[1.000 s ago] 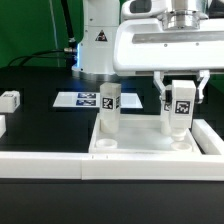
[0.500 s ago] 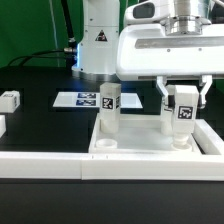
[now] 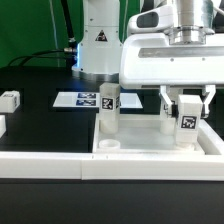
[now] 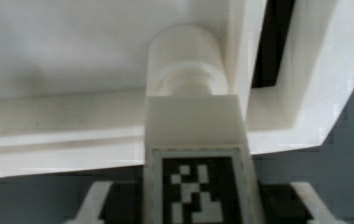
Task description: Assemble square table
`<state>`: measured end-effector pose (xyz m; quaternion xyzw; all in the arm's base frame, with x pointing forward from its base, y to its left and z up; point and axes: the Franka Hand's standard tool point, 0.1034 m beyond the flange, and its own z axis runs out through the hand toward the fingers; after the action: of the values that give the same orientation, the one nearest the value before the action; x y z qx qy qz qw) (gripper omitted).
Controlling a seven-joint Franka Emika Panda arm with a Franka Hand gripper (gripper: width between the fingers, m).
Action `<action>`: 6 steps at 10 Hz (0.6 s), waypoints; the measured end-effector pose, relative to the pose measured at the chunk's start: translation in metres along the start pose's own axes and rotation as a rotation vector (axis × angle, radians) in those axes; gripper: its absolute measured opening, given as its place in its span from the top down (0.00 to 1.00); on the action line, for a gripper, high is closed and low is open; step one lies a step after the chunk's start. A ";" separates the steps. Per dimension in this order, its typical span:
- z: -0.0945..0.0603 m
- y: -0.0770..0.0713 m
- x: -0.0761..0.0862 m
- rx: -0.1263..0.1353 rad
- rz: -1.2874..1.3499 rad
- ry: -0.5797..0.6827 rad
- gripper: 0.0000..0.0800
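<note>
The square table's white slab (image 3: 150,150) lies flat with its raised rim up. One tagged white leg (image 3: 108,108) stands upright in the slab's back corner on the exterior view's left. My gripper (image 3: 187,106) is shut on a second tagged leg (image 3: 186,124), held upright over the slab's corner on the exterior view's right. Its lower end sits at or inside the rim; whether it touches the socket is unclear. In the wrist view that leg (image 4: 195,110) runs from between my fingers (image 4: 106,202) down to the slab (image 4: 49,80).
A loose white leg (image 3: 9,100) lies at the exterior view's far left, another white part (image 3: 2,126) below it. The marker board (image 3: 84,100) lies behind the slab. A long low white wall (image 3: 40,166) runs along the front. The robot's base (image 3: 98,40) stands behind.
My gripper has carried the held leg toward the exterior view's right and a little lower, closer to the slab's corner. The standing leg has not moved; the slab has slid slightly to the right.
</note>
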<state>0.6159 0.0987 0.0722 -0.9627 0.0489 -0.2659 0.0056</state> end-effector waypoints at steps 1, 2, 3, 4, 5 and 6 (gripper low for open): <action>0.001 -0.001 0.000 0.000 -0.005 0.020 0.64; 0.002 -0.003 0.001 0.002 -0.011 0.050 0.64; 0.002 -0.006 0.002 0.006 -0.017 0.085 0.64; 0.002 -0.007 0.003 0.007 -0.019 0.099 0.64; 0.002 -0.008 0.003 0.007 -0.019 0.099 0.64; 0.002 -0.008 0.002 0.007 -0.018 0.098 0.64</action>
<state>0.6197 0.1064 0.0720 -0.9489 0.0394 -0.3131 0.0041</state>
